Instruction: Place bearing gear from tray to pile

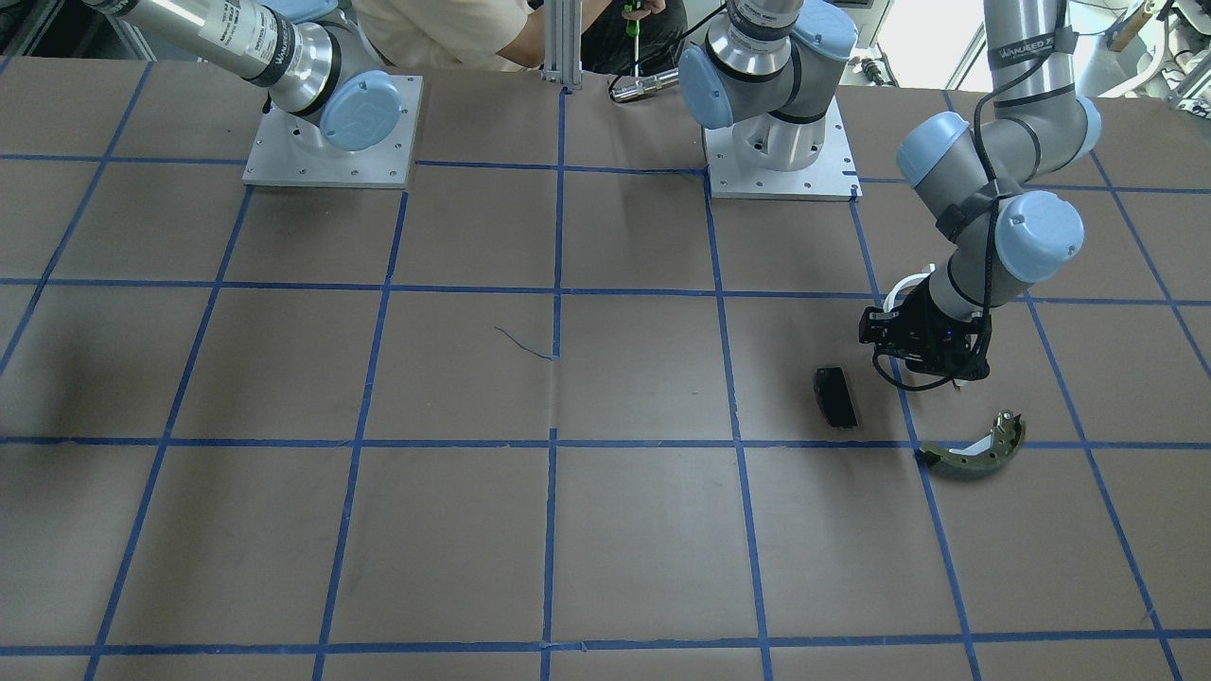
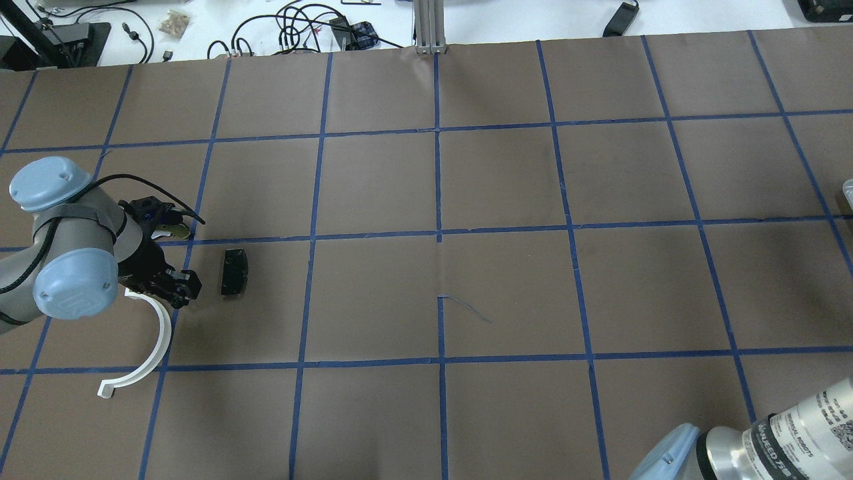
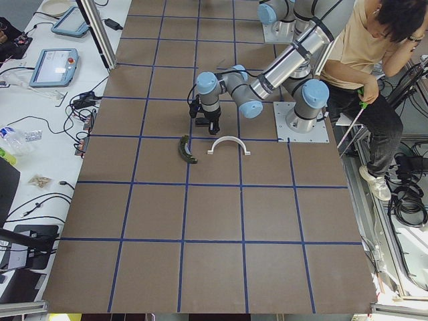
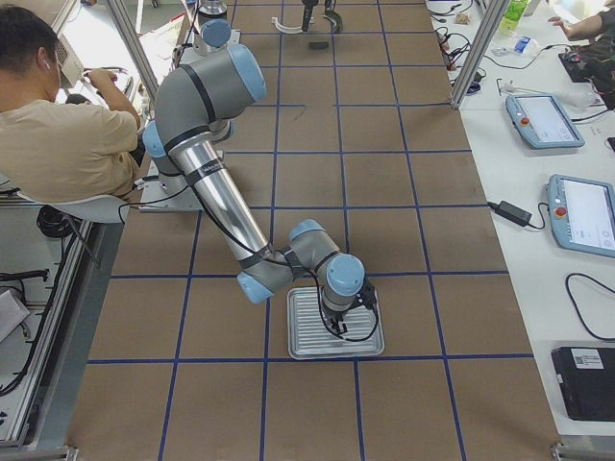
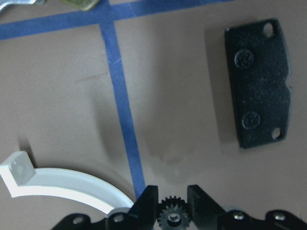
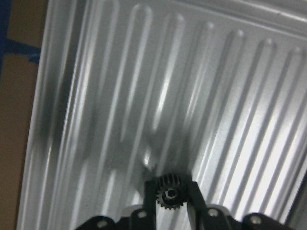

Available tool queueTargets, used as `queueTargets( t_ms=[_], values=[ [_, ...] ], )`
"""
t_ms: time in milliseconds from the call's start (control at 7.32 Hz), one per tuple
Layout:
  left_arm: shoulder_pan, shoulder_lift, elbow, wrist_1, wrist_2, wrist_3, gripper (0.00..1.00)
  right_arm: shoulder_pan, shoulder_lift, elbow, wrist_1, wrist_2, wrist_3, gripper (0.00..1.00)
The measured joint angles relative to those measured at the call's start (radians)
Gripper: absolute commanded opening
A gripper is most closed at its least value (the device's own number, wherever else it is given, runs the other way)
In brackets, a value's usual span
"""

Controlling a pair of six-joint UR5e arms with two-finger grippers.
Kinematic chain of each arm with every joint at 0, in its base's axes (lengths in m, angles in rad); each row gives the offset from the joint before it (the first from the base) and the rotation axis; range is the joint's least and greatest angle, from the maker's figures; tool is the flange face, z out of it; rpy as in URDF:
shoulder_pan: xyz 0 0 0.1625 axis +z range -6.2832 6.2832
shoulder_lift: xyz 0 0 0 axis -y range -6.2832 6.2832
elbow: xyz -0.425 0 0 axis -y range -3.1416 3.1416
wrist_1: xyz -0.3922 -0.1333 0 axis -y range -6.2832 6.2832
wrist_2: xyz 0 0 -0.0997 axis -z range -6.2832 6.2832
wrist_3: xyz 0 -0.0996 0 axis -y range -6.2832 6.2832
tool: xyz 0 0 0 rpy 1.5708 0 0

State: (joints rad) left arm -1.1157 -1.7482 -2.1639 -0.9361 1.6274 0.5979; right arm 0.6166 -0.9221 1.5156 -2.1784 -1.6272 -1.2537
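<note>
Left wrist view: we're pinching the bearing gear (image 5: 171, 218) in the left gripper (image 5: 171, 195), with the white half-ring (image 5: 62, 179) just left of its fingers (image 5: 147, 203) and the black brake pad (image 5: 259, 84) ahead to the right. If we let go here, we're probably watching it roll away.

Right wrist view: the right gripper (image 6: 169, 184) is clamping a second gear (image 6: 168, 192) over the tray (image 6: 96, 96). We're only gripping teeth, so it could slip.

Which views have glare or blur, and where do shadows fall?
Right wrist view: glare streaks on the tray ribs, which look soft; the bearing gear is sharper. Left wrist view: brake pad sharp, soft shadow beside its left edge. Front-facing view: window at top right blown out.
</note>
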Motion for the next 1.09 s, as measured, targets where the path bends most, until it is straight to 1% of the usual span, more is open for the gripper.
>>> queueTargets(
  t_ms=[273,410,546,683,819,1093],
  values=[
    [0.0,-0.002,-0.002,-0.003,-0.044,-0.002,0.0,0.002,-0.013,-0.006,0.012,-0.04,-0.001,0.0],
    [0.0,-0.002,-0.003,-0.005,-0.056,-0.002,0.56,0.006,-0.036,-0.005,0.03,-0.044,0.001,0.0],
    [0.0,-0.002,-0.005,-0.004,-0.06,-0.002,0.98,0.017,-0.073,-0.002,0.083,-0.038,0.004,0.0],
    [0.0,-0.001,-0.008,-0.002,-0.063,-0.002,1.0,0.039,-0.107,0.001,0.147,-0.024,0.02,0.0],
    [0.0,0.001,-0.011,0.0,-0.065,-0.002,1.0,0.079,-0.128,0.002,0.185,-0.011,0.065,0.0],
    [-0.012,0.022,0.0,-0.001,-0.067,-0.011,1.0,0.186,-0.154,0.012,0.21,0.01,0.187,0.0]
  ],
)
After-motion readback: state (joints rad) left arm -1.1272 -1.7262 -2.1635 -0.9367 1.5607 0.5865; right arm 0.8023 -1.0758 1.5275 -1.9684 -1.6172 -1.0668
